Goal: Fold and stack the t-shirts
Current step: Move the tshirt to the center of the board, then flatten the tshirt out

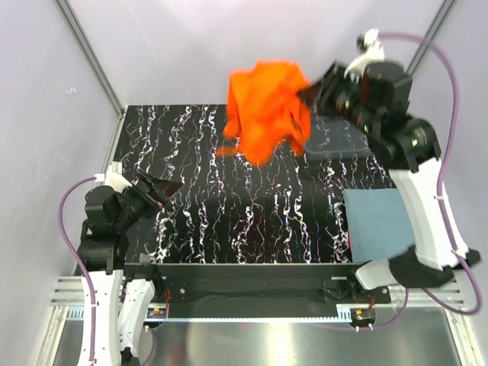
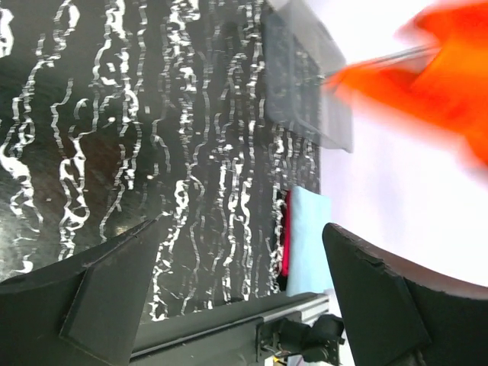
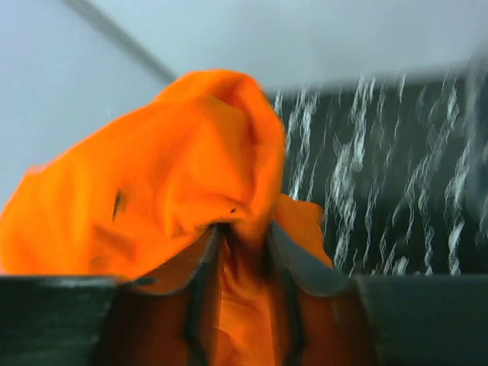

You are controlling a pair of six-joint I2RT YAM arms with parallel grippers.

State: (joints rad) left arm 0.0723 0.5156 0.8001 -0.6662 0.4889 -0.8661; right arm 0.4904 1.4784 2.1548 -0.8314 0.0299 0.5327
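The bright orange t-shirt (image 1: 263, 110) hangs bunched in the air above the far middle of the black marbled table (image 1: 229, 206). My right gripper (image 1: 311, 95) is shut on its cloth; in the right wrist view the orange t-shirt (image 3: 175, 168) is pinched between the fingers. It shows blurred in the left wrist view (image 2: 427, 72). The blue-grey t-shirt (image 1: 377, 221) lies folded flat at the table's right edge, also in the left wrist view (image 2: 309, 236). My left gripper (image 1: 164, 191) is open and empty, high over the table's left side.
A clear plastic bin (image 1: 339, 141) sits at the far right of the table, behind the hanging shirt, and shows in the left wrist view (image 2: 305, 84). Something red (image 2: 285, 236) lies under the folded blue-grey shirt. Metal frame posts (image 1: 88, 53) and pale walls enclose the table.
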